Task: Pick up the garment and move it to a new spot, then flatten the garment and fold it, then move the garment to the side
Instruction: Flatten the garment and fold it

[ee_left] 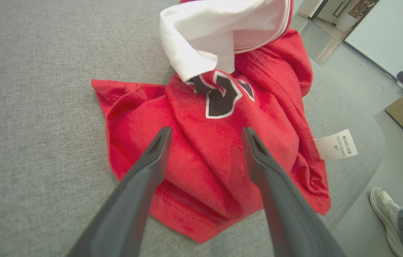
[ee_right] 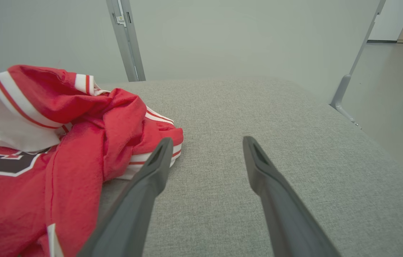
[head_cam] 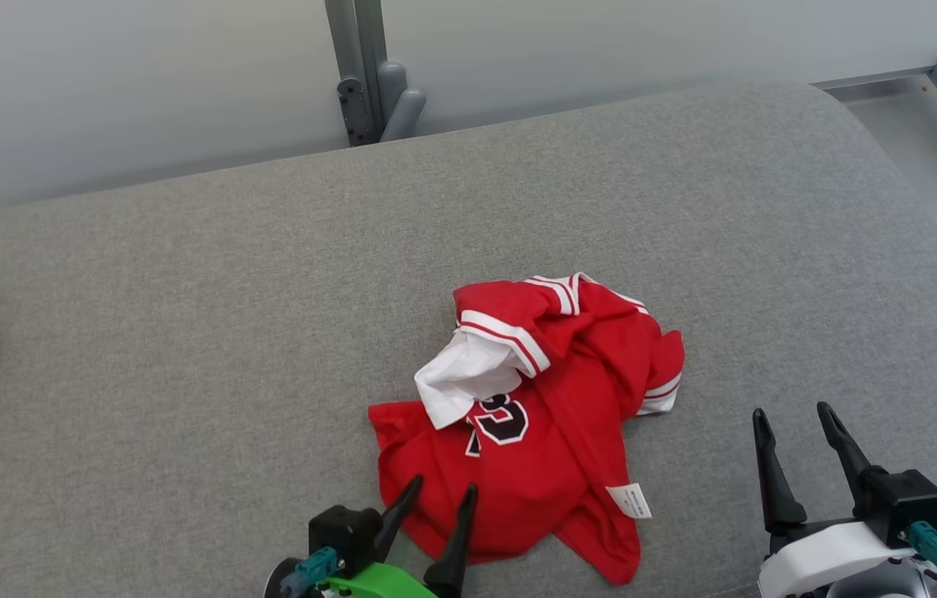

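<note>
Head view: crumpled red garment (head_cam: 535, 432) lies mid-cushion (head_cam: 186, 332), likely soft, light and floppy; left gripper (head_cam: 445, 483) over its near hem, right gripper (head_cam: 792, 409) just beside it, both spread, empty; best pinch a raised fold.

Half-hidden dark numeral (head_cam: 503, 420) on garment (head_cam: 547, 490)
</note>
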Motion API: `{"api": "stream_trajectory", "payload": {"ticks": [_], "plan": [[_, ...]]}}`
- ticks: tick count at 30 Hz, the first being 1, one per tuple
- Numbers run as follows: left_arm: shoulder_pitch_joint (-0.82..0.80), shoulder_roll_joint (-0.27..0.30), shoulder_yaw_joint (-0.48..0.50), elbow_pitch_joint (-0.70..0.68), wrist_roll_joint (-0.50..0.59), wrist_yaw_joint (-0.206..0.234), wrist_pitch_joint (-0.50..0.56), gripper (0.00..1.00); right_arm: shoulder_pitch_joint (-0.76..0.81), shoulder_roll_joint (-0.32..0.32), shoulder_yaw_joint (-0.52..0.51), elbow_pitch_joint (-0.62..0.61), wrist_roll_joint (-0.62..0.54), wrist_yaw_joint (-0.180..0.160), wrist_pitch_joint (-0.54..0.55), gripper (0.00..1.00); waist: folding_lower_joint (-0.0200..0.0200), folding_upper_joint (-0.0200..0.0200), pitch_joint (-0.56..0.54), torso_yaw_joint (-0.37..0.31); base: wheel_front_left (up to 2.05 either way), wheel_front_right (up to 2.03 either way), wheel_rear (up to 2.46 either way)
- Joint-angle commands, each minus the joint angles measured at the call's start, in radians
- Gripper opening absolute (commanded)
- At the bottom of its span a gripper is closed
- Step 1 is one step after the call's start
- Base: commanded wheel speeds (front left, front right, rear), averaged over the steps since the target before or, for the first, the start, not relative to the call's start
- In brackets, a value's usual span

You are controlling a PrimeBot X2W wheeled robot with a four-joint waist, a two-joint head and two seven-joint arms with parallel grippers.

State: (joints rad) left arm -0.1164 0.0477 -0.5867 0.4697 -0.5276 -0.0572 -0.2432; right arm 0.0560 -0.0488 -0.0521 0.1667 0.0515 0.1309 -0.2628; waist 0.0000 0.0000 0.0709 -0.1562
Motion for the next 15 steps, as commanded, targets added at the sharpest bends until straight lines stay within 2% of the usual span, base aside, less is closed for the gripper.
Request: {"api": "stream_trajectory", "payload": {"ticks": [1, 12, 13, 14, 15], "plan": [[-0.017, 0.006, -0.004, 0.008, -0.016, -0.005, 0.002, 1.00, -0.009, -0.003, 0.000, -0.001, 0.006, 0.000, -0.003, 1.00, 0.0000, 0.0000, 0.005, -0.005, 0.00, 0.00, 0.00], [-0.065, 0.005, -0.084, 0.085, -0.122, -0.019, -0.003, 1.00, -0.025, -0.003, 0.004, -0.001, 0.020, 0.000, -0.003, 1.00, 0.0000, 0.0000, 0.032, -0.025, 0.00, 0.00, 0.00], [-0.072, 0.005, -0.095, 0.097, -0.127, -0.021, -0.003, 0.83, -0.026, -0.003, 0.004, 0.000, 0.020, 0.000, -0.003, 1.00, 0.0000, 0.0000, 0.033, -0.026, 0.00, 0.00, 0.00], [-0.079, 0.005, -0.106, 0.109, -0.134, -0.022, -0.003, 0.44, -0.027, -0.003, 0.005, 0.000, 0.021, 0.000, -0.003, 1.00, 0.0000, 0.0000, 0.035, -0.028, 0.00, 0.00, 0.00], [-0.086, 0.006, -0.115, 0.118, -0.142, -0.024, -0.004, 0.25, -0.028, -0.003, 0.005, 0.000, 0.022, 0.000, -0.003, 1.00, 0.0000, 0.0000, 0.036, -0.029, 0.00, 0.00, 0.00]]}}
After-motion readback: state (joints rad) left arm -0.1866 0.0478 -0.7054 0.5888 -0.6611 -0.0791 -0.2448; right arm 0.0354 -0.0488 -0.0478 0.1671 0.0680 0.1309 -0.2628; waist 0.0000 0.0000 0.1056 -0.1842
